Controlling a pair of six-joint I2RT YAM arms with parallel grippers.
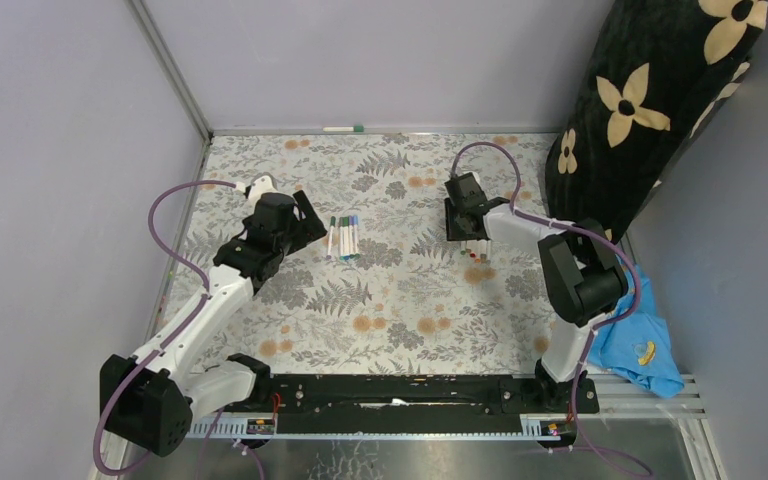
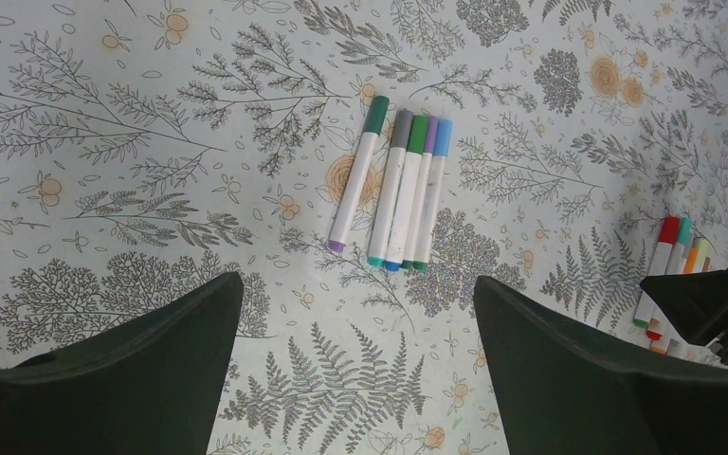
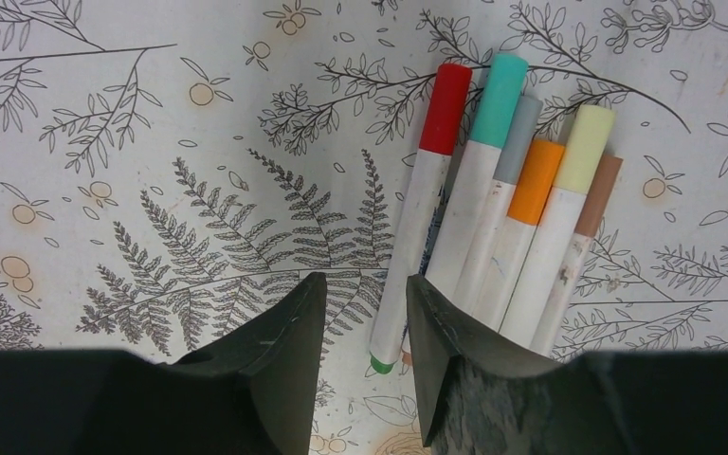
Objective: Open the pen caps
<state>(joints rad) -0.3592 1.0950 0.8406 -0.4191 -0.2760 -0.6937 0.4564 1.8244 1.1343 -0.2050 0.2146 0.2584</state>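
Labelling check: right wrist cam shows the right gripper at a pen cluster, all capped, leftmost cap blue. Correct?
One slip. In the right wrist view the leftmost cap is red, not blue; the teal cap sits beside it. The rest holds: the right gripper is at the pen cluster, and every pen there is capped.
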